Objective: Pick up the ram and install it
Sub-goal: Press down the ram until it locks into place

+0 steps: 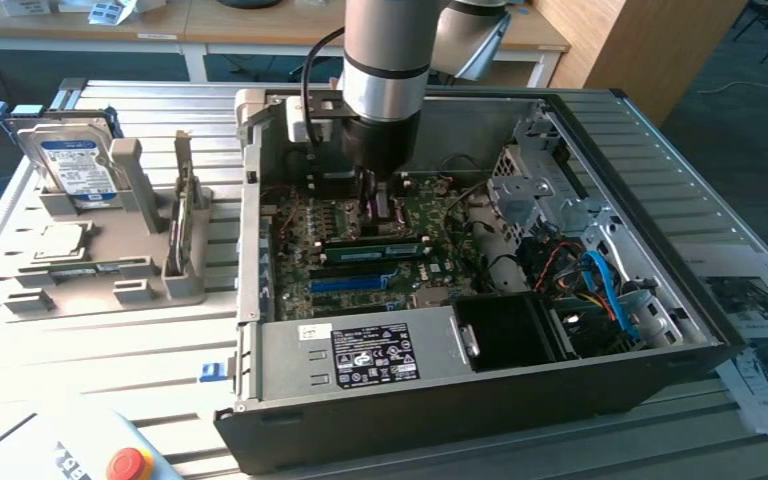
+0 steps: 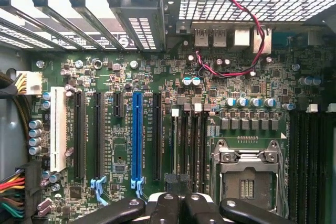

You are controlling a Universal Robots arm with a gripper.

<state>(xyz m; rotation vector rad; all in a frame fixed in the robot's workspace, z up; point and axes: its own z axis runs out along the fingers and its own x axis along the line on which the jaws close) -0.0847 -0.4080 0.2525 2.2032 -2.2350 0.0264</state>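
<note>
The ram (image 1: 185,205), a thin dark-green stick, stands on its long edge in a grey fixture (image 1: 91,288) at the exterior view's left, outside the computer case. My gripper (image 1: 379,215) hangs inside the open case (image 1: 491,410), a little above the green motherboard (image 1: 418,215) and well away from the ram. In the wrist view the gripper (image 2: 181,203) has its black fingers (image 2: 165,205) drawn together with nothing between them. It hovers over the end of the narrow black memory slots (image 2: 191,150), beside the long blue slot (image 2: 137,135).
The fixture also holds a hard drive (image 1: 75,165) and a square silver processor chip (image 1: 57,242). An open processor socket (image 2: 247,179) sits beside the memory slots. A power supply (image 1: 371,352), cables (image 1: 598,285) and the case walls crowd the gripper. A red button (image 1: 124,463) sits near the front.
</note>
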